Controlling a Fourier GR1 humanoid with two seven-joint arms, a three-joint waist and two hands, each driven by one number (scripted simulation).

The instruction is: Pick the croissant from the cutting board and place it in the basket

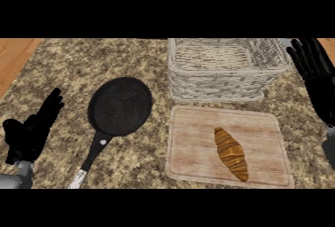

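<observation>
Golden croissant (231, 154) lies lengthwise on the wooden cutting board (196, 133), just below the wicker basket (222, 84). Right hand (316, 73), fingers straight and spread, stands beside the basket's right wall; left hand (33, 128), fingers relaxed and apart, rests far left, beyond the black pan (121, 106). Likely hazard: a low carry clipping the basket's near rim. Open speckled tabletop (59, 66) offers room leftward.

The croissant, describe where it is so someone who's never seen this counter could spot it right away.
Find the white wicker basket at the back of the granite counter, right of centre; just in front of it lies a pale wooden cutting board. The croissant lies on that board, the only golden-brown, striped, spindle-shaped thing, unlike the black pan to the left.
</observation>
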